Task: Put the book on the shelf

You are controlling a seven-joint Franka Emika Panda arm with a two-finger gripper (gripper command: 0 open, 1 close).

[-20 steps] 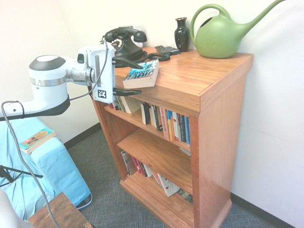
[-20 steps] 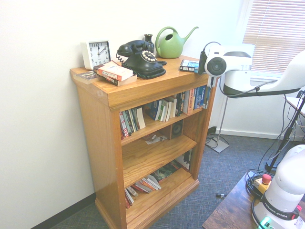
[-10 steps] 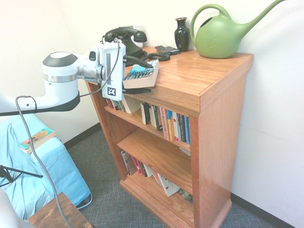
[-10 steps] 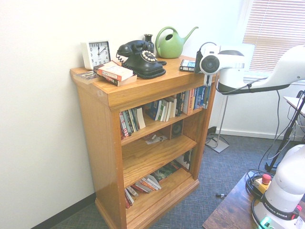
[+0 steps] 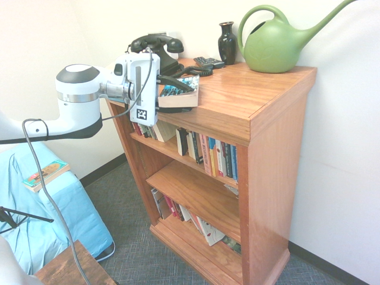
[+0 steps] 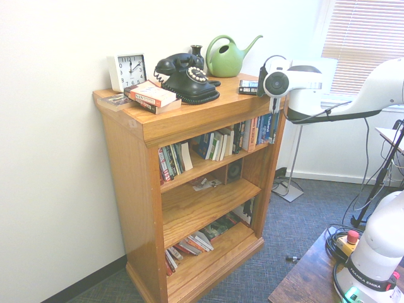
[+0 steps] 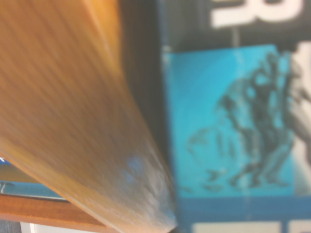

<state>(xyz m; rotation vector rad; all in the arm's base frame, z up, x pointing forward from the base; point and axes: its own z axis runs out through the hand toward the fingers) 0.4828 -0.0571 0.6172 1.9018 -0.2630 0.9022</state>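
Observation:
The book [image 5: 178, 100], a thick paperback with a dark blue-teal cover and cream page edges, lies on the bookcase's top board at its front left corner and juts over the edge. My gripper [image 5: 189, 100] comes in from the left, one finger on the cover and one under the book, shut on it. The second exterior view shows the book [image 6: 248, 86] right beside the gripper [image 6: 260, 87]. In the wrist view, the blue cover [image 7: 228, 121] fills the picture next to blurred orange wood [image 7: 63, 97]. The shelf [image 5: 172, 149], the uppermost inner board, holds a row of upright books.
On the bookcase top stand a black telephone [image 5: 155, 50], a dark vase [image 5: 227, 41], a green watering can [image 5: 276, 41], a white clock [image 6: 128, 71] and stacked books [image 6: 150, 96]. A thin orange-and-teal book [image 5: 44, 173] lies on blue-covered furniture. A small brown table [image 5: 74, 267] is nearby.
The arm has moved right toward the bookcase. Its fingers have closed in from wide open onto the book, which now sits more level than before.

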